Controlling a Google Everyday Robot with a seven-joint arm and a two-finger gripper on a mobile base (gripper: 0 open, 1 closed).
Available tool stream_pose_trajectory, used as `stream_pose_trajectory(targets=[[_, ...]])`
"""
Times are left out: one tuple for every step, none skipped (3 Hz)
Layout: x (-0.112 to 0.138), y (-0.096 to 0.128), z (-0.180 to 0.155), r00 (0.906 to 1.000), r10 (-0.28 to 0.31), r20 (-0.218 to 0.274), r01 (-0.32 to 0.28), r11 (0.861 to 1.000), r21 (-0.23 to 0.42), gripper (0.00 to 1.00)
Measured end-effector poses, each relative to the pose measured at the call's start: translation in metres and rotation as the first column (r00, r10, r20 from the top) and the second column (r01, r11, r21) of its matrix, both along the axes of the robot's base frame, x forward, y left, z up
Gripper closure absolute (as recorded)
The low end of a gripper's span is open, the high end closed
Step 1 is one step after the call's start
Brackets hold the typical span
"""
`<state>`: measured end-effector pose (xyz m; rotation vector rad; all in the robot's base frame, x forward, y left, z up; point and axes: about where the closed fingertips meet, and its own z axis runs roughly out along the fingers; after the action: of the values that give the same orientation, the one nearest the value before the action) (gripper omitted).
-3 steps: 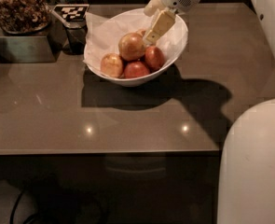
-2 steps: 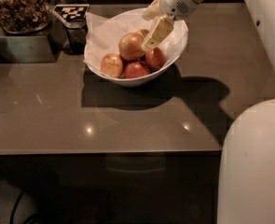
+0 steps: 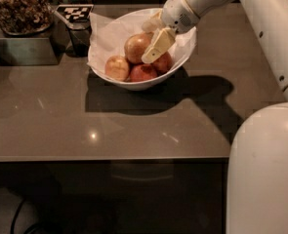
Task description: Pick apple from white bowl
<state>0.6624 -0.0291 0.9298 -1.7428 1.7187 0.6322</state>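
On the far middle of the brown table (image 3: pixel 133 126): one white bowl (image 3: pixel 100 71), wide and shallow, lined with crinkled white paper (image 3: pixel 108 30).

Contents of bowl, four apples:
- the apple (image 3: pixel 135 47), largest, golden-yellow with a reddish blush, lying on top at centre;
- one smaller pale apple (image 3: pixel 117 67), to the left and nearer;
- two darker red apples, one at the near centre (image 3: pixel 143 73) and one at the right (image 3: pixel 165 62).

Arm: white, reaching in from the far right. The gripper (image 3: pixel 150 40) is down inside the bowl at the right side of the apple. Fingers parted wide: the near one (image 3: pixel 158 44) slants across the apple's right flank, and the far one (image 3: pixel 152 22) shows behind it. Nothing is clamped between them, and whether either pad touches the skin cannot be told.

Far left: a dark container of brown nuts (image 3: pixel 19 9). Beside it: a black-and-white marker tag (image 3: pixel 75 12).

Status, as a judgement:
- Done: the approach; the fingers appear to bracket the right fruit.
- Left: the closing of the fingers, the lift, and the carry clear of the rim.
- The apple rests in the bowl among its neighbours, not yet raised.
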Motion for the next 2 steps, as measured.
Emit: stream_pose_trajectory(targets=[[-0.0041,0.0085,-0.0059,0.9991,0.015,-0.039,-0.014,1.0,0.017,0.24],[-0.007,0.0167,-0.0054,0.9987,0.022,-0.046,-0.02,0.999,0.047,0.35]])
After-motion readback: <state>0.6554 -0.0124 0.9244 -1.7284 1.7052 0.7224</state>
